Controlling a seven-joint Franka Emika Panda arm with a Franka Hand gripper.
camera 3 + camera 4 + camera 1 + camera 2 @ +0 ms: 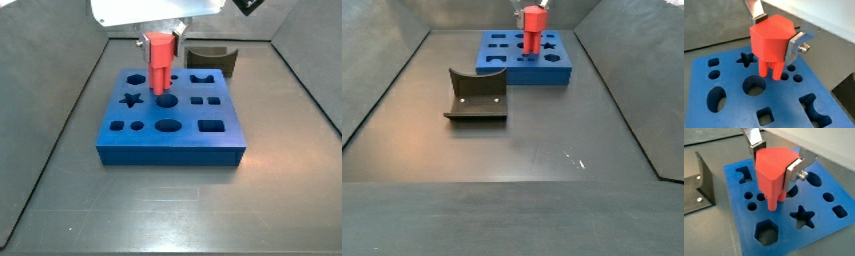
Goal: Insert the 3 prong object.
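Observation:
The 3 prong object (772,41) is a bright red piece with a wide head and thin bars below. My gripper (778,31) is shut on its head, a silver finger on each side. It also shows in a wrist view (772,170) and in both side views (160,58) (533,25). The piece hangs upright over the blue block (734,102) with shaped holes. Its prong tips (769,74) are at the block's top, by the small round holes (796,77). The block also shows in both side views (174,142) (556,72).
The fixture (701,183) stands next to the blue block and shows in a side view (476,98) nearer the camera. A dark grey curved block (210,60) sits behind the blue block. Grey walls ring the floor (160,215).

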